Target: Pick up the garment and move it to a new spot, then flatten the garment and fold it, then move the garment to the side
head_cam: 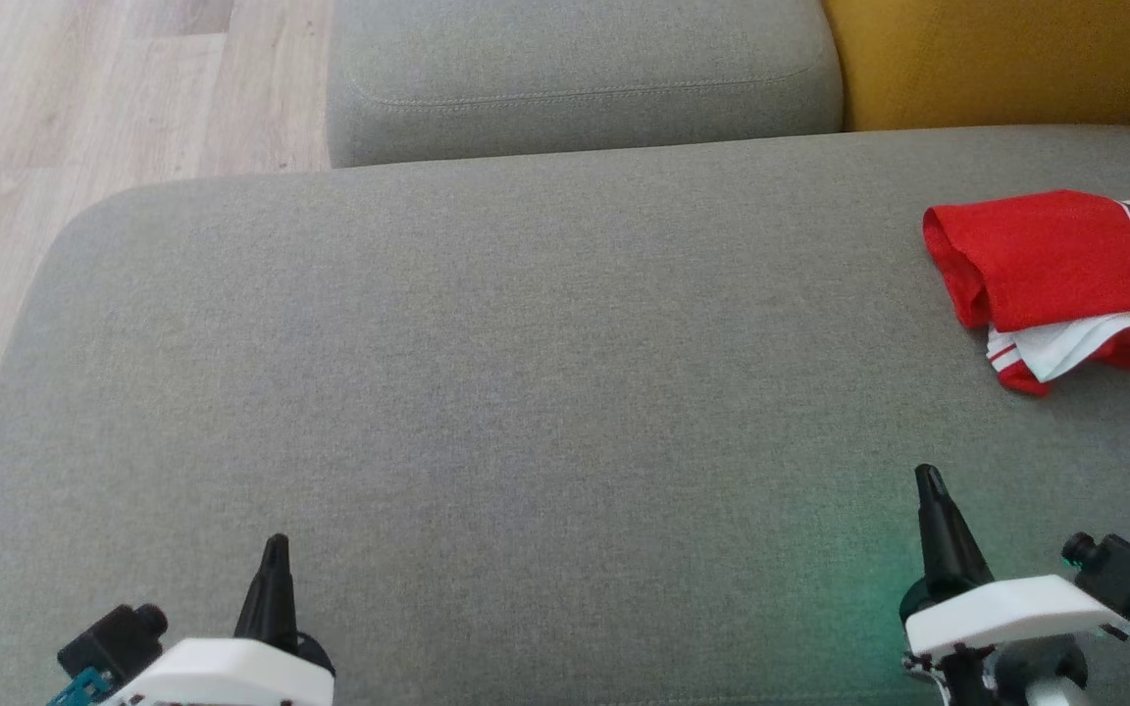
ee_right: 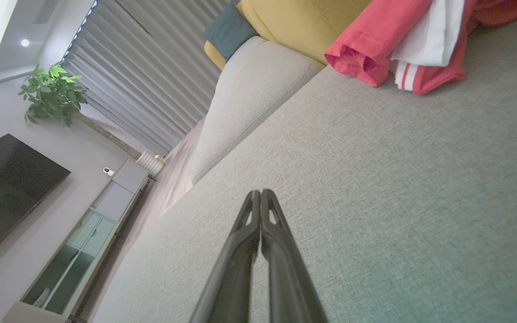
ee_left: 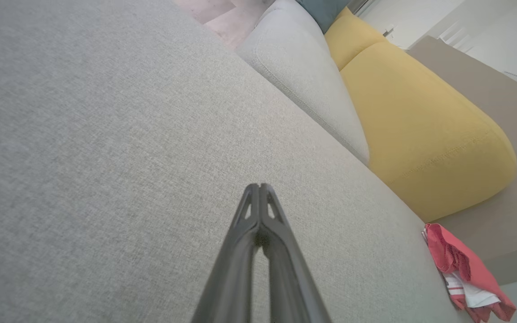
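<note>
The garment (head_cam: pixel 1065 265) is a red shirt with white trim, folded into a small bundle at the far right of the grey sofa seat (head_cam: pixel 526 392). It also lies at the lower right of the left wrist view as the garment (ee_left: pixel 465 269) and at the top of the right wrist view as the garment (ee_right: pixel 388 49). My left gripper (head_cam: pixel 276 544) is shut and empty near the front left of the seat. My right gripper (head_cam: pixel 926 476) is shut and empty at the front right, well short of the garment. Each wrist view confirms pressed-together tips: left gripper (ee_left: pixel 260 186), right gripper (ee_right: pixel 260 193).
A grey cushion (head_cam: pixel 575 78) and a yellow cushion (head_cam: pixel 997 59) stand behind the seat. Wooden floor (head_cam: pixel 84 127) lies past the seat's left edge. The right wrist view takes in a TV (ee_right: pixel 2 188), a cabinet (ee_right: pixel 83 242), a plant (ee_right: pixel 52 92) and curtains.
</note>
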Robot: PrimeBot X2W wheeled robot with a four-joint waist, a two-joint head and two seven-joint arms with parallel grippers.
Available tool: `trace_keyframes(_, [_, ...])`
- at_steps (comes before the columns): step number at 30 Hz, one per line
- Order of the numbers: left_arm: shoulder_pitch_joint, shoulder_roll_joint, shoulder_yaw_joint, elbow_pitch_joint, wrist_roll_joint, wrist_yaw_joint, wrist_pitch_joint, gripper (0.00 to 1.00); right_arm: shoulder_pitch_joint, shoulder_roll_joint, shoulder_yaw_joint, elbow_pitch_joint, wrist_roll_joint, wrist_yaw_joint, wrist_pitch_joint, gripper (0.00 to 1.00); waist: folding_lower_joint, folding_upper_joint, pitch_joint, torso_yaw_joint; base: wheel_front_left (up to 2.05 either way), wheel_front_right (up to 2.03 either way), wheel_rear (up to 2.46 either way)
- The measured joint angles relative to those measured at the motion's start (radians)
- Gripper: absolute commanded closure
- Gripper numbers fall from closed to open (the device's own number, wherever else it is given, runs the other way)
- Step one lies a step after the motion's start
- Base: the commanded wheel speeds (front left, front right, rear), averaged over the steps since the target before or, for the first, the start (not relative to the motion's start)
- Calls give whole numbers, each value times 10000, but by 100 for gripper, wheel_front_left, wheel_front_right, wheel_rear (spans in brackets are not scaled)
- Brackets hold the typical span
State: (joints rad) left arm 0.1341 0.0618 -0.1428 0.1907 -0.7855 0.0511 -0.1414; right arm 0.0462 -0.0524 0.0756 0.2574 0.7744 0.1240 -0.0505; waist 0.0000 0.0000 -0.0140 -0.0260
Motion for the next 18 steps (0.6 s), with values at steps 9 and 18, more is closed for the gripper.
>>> trace_keyframes(9, [-163, 12, 249, 86, -993, -211, 222, 100, -4, -29, -192, 10, 988, -2, 176, 100, 0, 0, 20, 30, 0, 0, 0])
trace_keyframes(18, [-384, 15, 351, 148, -1958, -435, 464, 100, -221, -40, -351, 27, 1973, -2, 303, 100, 0, 0, 40, 59, 0, 0, 0])
